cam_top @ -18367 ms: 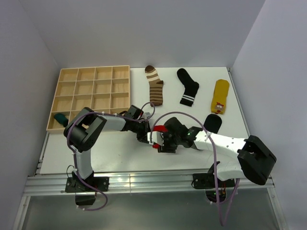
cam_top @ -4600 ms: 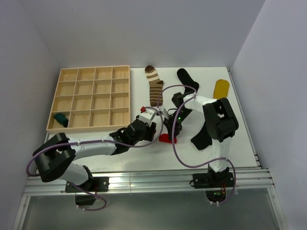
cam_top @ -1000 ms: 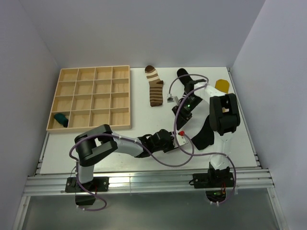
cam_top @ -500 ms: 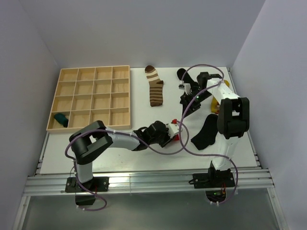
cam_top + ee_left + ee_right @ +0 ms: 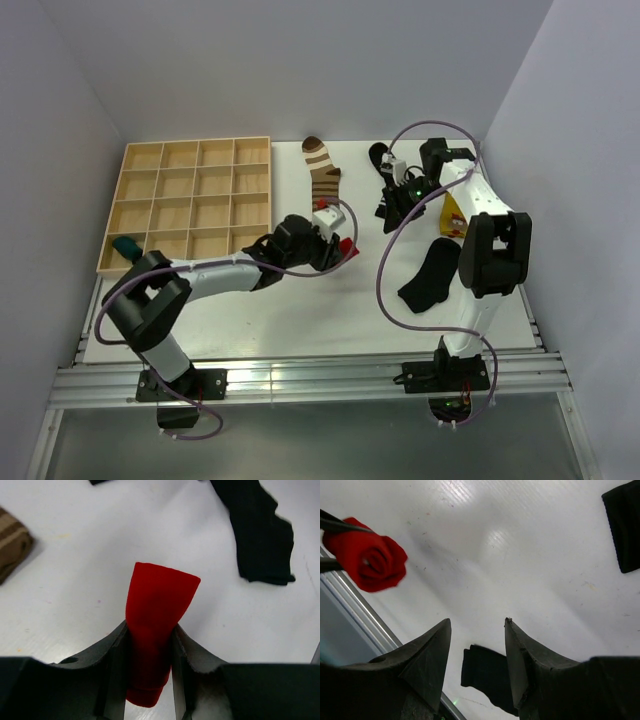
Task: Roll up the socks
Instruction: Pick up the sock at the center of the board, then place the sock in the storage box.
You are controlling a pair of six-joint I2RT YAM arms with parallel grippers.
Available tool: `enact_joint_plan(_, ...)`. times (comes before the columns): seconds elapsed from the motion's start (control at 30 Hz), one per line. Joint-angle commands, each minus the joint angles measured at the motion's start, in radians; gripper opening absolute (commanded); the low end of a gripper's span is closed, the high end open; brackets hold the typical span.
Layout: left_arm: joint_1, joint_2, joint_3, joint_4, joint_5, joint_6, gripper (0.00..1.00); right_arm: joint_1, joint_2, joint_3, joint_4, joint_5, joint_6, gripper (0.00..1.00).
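1. The left gripper is clamped on the red sock. It's rolled into a fat tube, and the jaws squeeze it from both sides about halfway down.
2. The roll's long axis runs straight out along the fingers, with the flared end poking forward past the tips. It hangs above the table, near the middle, just below the cuff of the brown striped sock.
3. The part that matters, I think, is that the wooden tray sits off to the left of that gripper. Its near-right cells are the closest, and the left arm is by far the nearer one. My guess is the roll goes in there, beside the teal sock already sitting in the bottom-left cell.
4. The right gripper is partly open with nothing in it. It's up at the far right, over the black sock with white bands.
5. The yellow sock and the plain black sock lie flat on the right side, not rolled yet.
6. The surface is smooth white board with a few scuffs. Pale walls box it in on three sides, with an aluminium rail along the near edge.
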Motion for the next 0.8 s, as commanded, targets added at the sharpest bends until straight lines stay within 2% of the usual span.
enact_joint_plan(0.0, 0.054, -0.101, -0.009, 0.022, 0.054, -0.103, 0.0, -0.005, -0.053, 0.044, 0.035, 0.02, 0.025, 0.54)
enact_joint_plan(0.13, 0.131, -0.196, -0.003, -0.047, -0.007, -0.148, 0.0, -0.005, -0.062, 0.051, 0.053, 0.042, 0.041, 0.54)
enact_joint_plan(0.23, 0.204, -0.284, 0.013, -0.119, -0.122, -0.168, 0.0, -0.003, -0.064, 0.058, 0.073, 0.068, 0.061, 0.55)
enact_joint_plan(0.37, 0.304, -0.373, 0.06, -0.277, -0.396, -0.151, 0.0, -0.005, -0.059, 0.065, 0.087, 0.088, 0.079, 0.55)
enact_joint_plan(0.4, 0.317, -0.39, 0.077, -0.37, -0.503, -0.155, 0.0, -0.003, -0.058, 0.067, 0.09, 0.089, 0.081, 0.55)
enact_joint_plan(0.5, 0.404, -0.44, 0.111, -0.481, -0.651, -0.201, 0.0, -0.002, -0.047, 0.081, 0.096, 0.103, 0.088, 0.55)
enact_joint_plan(0.77, 0.674, -0.47, 0.138, -0.73, -0.806, -0.223, 0.0, 0.009, -0.026, 0.09, 0.119, 0.096, 0.101, 0.54)
